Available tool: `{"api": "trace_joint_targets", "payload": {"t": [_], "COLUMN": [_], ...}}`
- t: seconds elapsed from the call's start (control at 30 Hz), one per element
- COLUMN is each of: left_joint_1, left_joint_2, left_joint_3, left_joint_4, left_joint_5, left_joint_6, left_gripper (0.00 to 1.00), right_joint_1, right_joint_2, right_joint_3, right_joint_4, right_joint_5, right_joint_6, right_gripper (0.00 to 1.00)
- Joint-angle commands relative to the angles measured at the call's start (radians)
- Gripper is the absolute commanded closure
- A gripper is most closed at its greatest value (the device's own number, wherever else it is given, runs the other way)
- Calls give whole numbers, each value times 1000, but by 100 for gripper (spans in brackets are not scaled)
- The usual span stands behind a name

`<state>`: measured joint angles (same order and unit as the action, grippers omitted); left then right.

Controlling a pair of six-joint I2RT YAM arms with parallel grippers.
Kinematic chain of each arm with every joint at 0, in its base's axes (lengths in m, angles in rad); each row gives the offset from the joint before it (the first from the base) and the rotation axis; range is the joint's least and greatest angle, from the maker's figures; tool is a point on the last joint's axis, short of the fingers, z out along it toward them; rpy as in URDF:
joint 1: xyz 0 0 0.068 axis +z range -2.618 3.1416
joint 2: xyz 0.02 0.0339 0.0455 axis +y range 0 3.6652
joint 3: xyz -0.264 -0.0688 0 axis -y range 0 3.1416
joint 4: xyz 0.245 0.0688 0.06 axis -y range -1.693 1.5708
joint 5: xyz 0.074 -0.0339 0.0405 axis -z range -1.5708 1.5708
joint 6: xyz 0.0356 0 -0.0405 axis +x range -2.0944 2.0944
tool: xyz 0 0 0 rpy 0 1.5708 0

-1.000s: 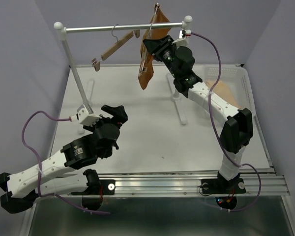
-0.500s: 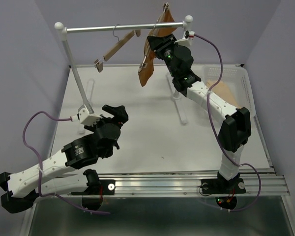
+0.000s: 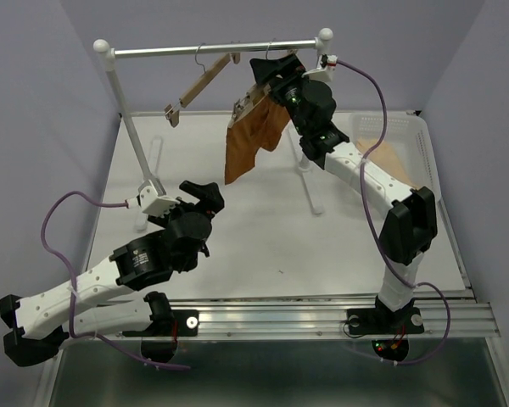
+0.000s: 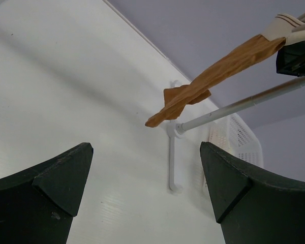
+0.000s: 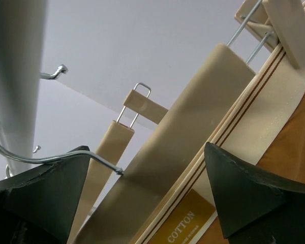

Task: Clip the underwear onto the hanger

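Observation:
The rust-orange underwear (image 3: 253,136) hangs by its tan striped waistband (image 5: 254,117) from the light-wood hanger (image 3: 251,98), whose wire hook (image 5: 56,160) reaches up to the rail (image 3: 212,49). My right gripper (image 3: 271,72) is open at the rail, its jaws standing apart on either side of the hanger bar (image 5: 183,132). A wooden clip (image 5: 290,25) pinches the waistband at the upper right. Lower left, my left gripper (image 3: 202,191) is open over the table with nothing between its fingers. In the left wrist view the underwear (image 4: 213,76) shows edge-on above the rack's upright post.
A second bare wooden hanger (image 3: 199,85) hangs on the same rail to the left, also seen as a bar (image 5: 107,157) in the right wrist view. A white basket (image 3: 403,127) with pale garments stands at the table's far right. The rack's white feet (image 4: 171,162) rest on the table.
My right gripper has opened and let go of the hanger. The hanger with the underwear has dropped from above the rail and now hangs lower, the cloth spread. The left arm barely moved.

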<state>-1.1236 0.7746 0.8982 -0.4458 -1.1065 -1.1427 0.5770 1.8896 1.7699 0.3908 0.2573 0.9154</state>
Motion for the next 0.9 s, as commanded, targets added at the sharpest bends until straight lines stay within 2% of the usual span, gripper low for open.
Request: {"api": "trace_joint_targets", "payload": {"t": [0.0,0.07,0.13,0.27,0.47,0.6,0.73,0.87], "left_joint_1": [2,4,4,4,7,11,25,64], "left_joint_2": [2,2,0,-23,-71,-3,57,52], "left_joint_3": [25,27,30,24,-16,7,25,-11], "left_joint_4": [4,-7,-36,-71,-11,-31,-65,-59], "left_joint_5": [-42,-39,-35,-16,65,140,190,260], "left_joint_6": [-5,-5,-26,-60,-15,-9,-28,-38], "left_gripper": [1,1,1,1,1,1,1,1], "right_joint_1": [-3,-3,-3,-3,-3,-3,-3,-3], "right_joint_2": [-105,-130,-171,-263,-487,-602,-756,-836], "right_joint_3": [-21,-38,-35,-105,-311,-391,-551,-674], "right_joint_4": [31,8,-86,-187,-288,-447,-570,-679], "right_joint_5": [-41,-101,-131,-125,-18,92,203,260], "right_joint_6": [-65,-116,-168,-257,-320,-365,-371,-337], "right_gripper": [0,0,0,0,0,0,0,0]}}
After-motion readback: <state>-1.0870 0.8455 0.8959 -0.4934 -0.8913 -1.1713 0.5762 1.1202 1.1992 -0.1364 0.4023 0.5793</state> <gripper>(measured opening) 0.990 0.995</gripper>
